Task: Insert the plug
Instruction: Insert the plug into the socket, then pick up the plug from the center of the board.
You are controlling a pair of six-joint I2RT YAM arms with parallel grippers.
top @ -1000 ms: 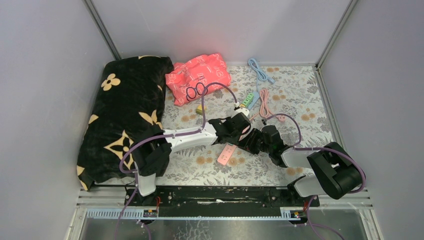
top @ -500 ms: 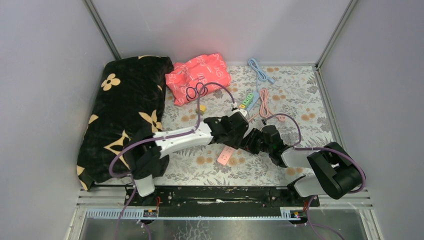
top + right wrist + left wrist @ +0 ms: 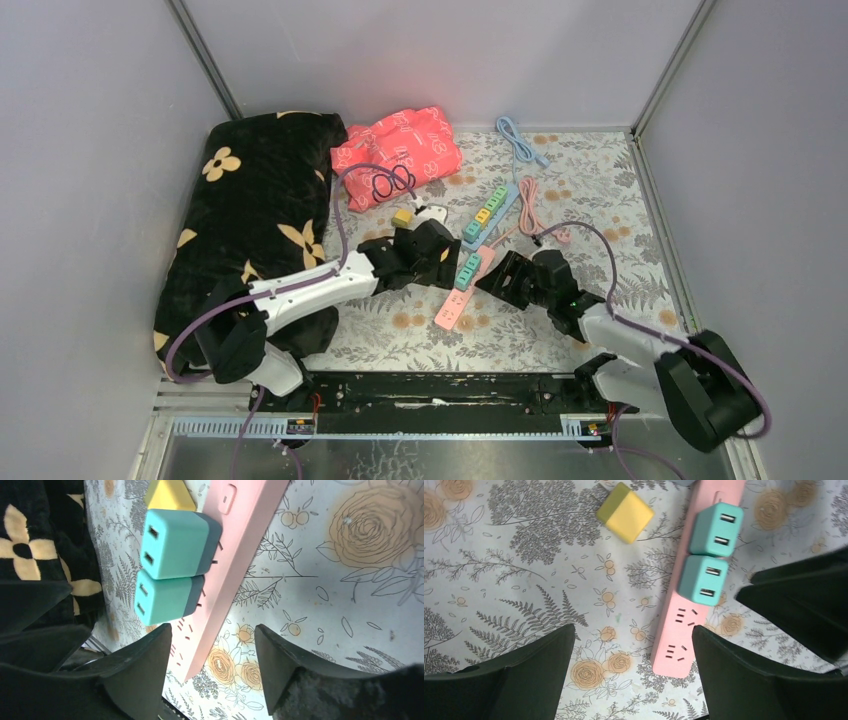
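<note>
**Operator:** What's biggest on the counter?

**Spotter:** You have the black flowered cushion (image 3: 250, 215) running along the left edge.

**Operator:** And my grippers?

**Spotter:** Your left gripper (image 3: 631, 632) hangs over the middle of the counter, spread wide with nothing between its fingers. Your right gripper (image 3: 212, 630) is spread as well and empty. In its wrist view, the free end of the pink power strip (image 3: 674, 640) shows between its fingers.

**Operator:** Where are the plugs?

**Spotter:** You'll find two teal USB adapters (image 3: 703, 580) touching side by side, both seated in that strip at mid-counter. The yellow adapter (image 3: 625, 512) lies loose on the flowered cover near the strip, on its left-edge side and not touching it.
</note>
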